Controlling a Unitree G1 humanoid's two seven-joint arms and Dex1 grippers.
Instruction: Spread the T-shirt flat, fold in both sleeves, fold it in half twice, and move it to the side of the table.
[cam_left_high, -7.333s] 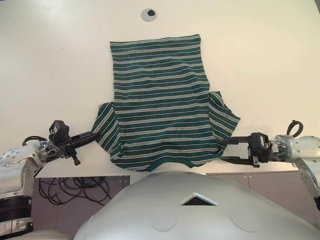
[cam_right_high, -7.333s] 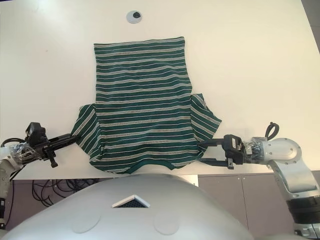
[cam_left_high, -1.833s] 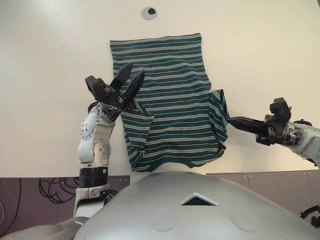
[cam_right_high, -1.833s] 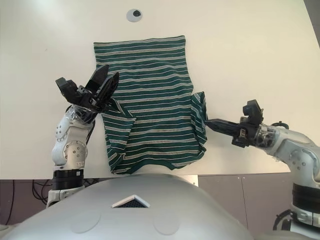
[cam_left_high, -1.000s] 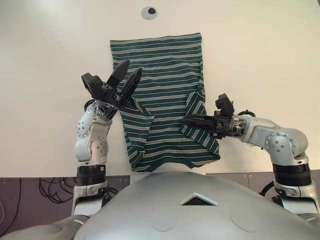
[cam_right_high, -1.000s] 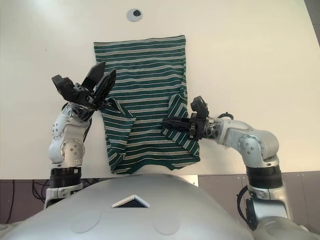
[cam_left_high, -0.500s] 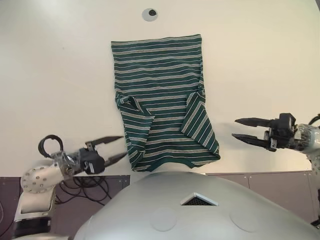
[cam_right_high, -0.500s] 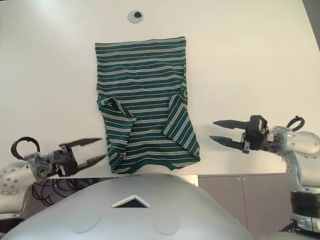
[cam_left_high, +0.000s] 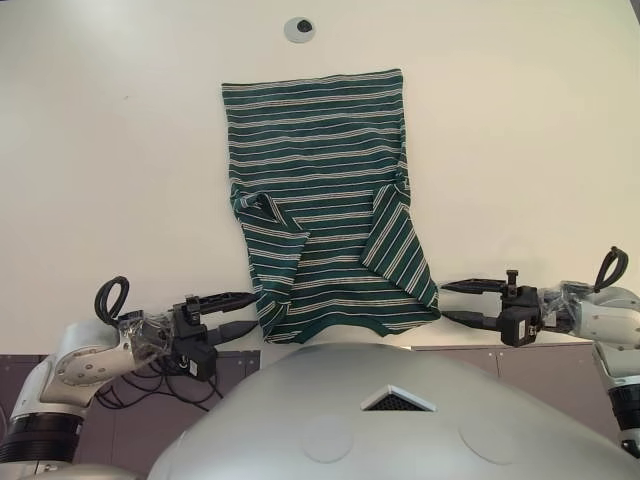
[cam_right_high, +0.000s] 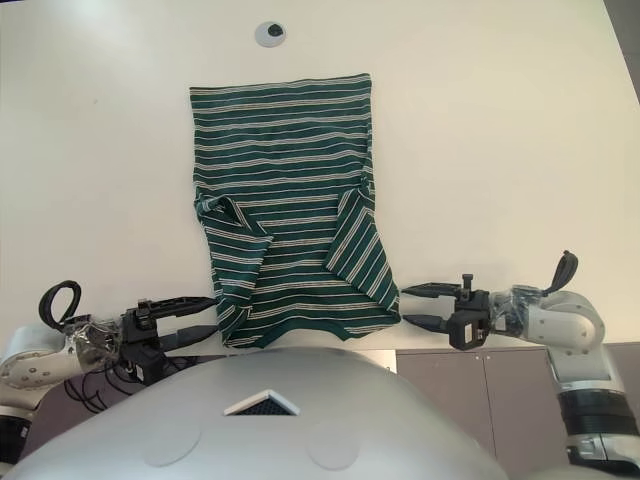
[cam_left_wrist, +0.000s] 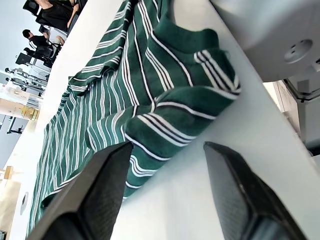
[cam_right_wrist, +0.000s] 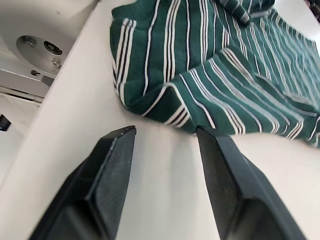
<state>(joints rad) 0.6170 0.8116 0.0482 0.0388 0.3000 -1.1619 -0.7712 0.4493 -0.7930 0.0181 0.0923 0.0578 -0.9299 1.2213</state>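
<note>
Table (cam_left_high: 520, 150): was white and flat.
T-shirt (cam_left_high: 320, 190): lay on it, green-striped, 2 sleeves folded inward.
Round disc (cam_left_high: 297, 29): sat near the T-shirt's far hem.

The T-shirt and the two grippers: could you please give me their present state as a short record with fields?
T-shirt: green striped, flat on the white table, collar toward the robot
Sleeves: both folded in over the body
Half folds: not yet done
Left gripper: open, low at the shirt's near left corner
Right gripper: open, low at the near right corner
Other: round fitting beyond the far hem
</note>
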